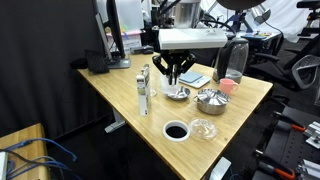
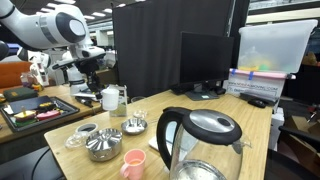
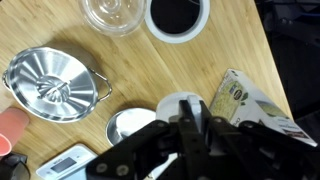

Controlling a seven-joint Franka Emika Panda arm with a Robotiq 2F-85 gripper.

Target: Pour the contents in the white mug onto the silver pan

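The white mug (image 3: 175, 103) is held up above the wooden table, seen from above as a white disc just beyond my fingertips. It also shows in an exterior view (image 2: 110, 98). My gripper (image 3: 193, 118) is right over it, with its fingers close together on the mug's handle. The gripper shows in both exterior views (image 1: 177, 78) (image 2: 95, 72). The silver pan (image 3: 128, 125) lies close beside the mug and looks empty; it shows in both exterior views (image 1: 177, 93) (image 2: 134, 124). The mug's inside is hidden.
A larger silver pot (image 3: 55, 85), a clear glass dish (image 3: 112, 12) and a white-rimmed dark cable hole are nearby. A printed carton (image 3: 250, 105) stands beside the mug. A pink cup (image 1: 226, 86) and a kettle (image 2: 200, 140) stand at one table end.
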